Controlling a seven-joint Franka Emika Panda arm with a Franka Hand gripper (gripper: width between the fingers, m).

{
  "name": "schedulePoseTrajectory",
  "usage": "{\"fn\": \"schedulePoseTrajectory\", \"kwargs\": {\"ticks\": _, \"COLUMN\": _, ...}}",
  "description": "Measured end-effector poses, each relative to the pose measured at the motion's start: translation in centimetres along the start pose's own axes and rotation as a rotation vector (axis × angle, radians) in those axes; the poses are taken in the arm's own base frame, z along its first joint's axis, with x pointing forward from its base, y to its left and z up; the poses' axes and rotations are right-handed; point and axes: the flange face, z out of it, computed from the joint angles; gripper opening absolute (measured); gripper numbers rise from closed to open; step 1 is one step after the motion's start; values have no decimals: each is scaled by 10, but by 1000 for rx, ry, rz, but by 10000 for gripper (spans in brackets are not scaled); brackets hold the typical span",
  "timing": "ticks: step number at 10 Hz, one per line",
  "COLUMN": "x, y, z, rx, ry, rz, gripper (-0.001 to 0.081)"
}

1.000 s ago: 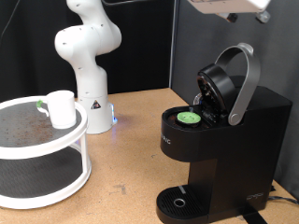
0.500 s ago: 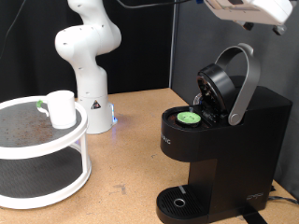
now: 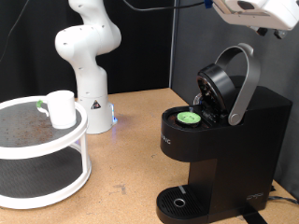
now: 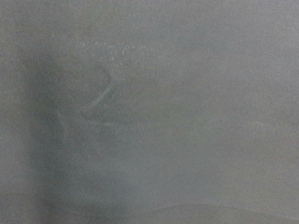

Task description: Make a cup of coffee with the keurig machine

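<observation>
The keurig machine (image 3: 234,140) stands at the exterior view's right with its lid and grey arched handle (image 3: 245,79) raised. A green-topped pod (image 3: 190,118) sits in the open holder. The white cup (image 3: 62,108) stands on the top shelf of a round white rack (image 3: 65,142) at the exterior view's left. Nothing stands on the machine's drip tray (image 3: 177,202). My gripper (image 3: 257,14) is at the top right edge, high above the machine, and only part of the white hand shows. The wrist view is a grey blur with nothing recognisable.
The arm's white base (image 3: 89,65) stands at the back, between the rack and the machine. The rack has a second, lower shelf (image 3: 42,177). Bare wooden table (image 3: 131,159) lies between the rack and the machine. A dark curtain hangs behind.
The hand has moved to the exterior view's right along the top edge, above the machine. The cup, the pod and the raised lid have not moved.
</observation>
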Motion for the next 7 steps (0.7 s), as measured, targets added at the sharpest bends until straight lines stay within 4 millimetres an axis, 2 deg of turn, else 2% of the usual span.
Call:
{"fn": "schedulePoseTrajectory", "kwargs": {"ticks": 1, "x": -1, "y": 1, "z": 2, "rx": -5, "ry": -13, "rz": 1, "gripper": 404}}
{"fn": "schedulePoseTrajectory", "kwargs": {"ticks": 2, "x": -3, "y": 3, "z": 6, "rx": -13, "ry": -32, "rz": 3, "gripper": 220}}
{"fn": "schedulePoseTrajectory", "kwargs": {"ticks": 3, "x": -5, "y": 6, "z": 9, "rx": -19, "ry": -52, "rz": 5, "gripper": 220}}
{"fn": "schedulePoseTrajectory", "kwargs": {"ticks": 4, "x": -7, "y": 8, "z": 12, "rx": -21, "ry": -64, "rz": 5, "gripper": 85}}
{"fn": "schedulePoseTrajectory", "kwargs": {"ticks": 5, "x": -9, "y": 10, "z": 13, "rx": -22, "ry": -69, "rz": 8, "gripper": 85}}
{"fn": "schedulePoseTrajectory", "kwargs": {"ticks": 6, "x": -11, "y": 11, "z": 12, "rx": -22, "ry": -69, "rz": 5, "gripper": 18}}
{"fn": "schedulePoseTrajectory", "kwargs": {"ticks": 7, "x": -12, "y": 14, "z": 9, "rx": -20, "ry": -68, "rz": -3, "gripper": 4}}
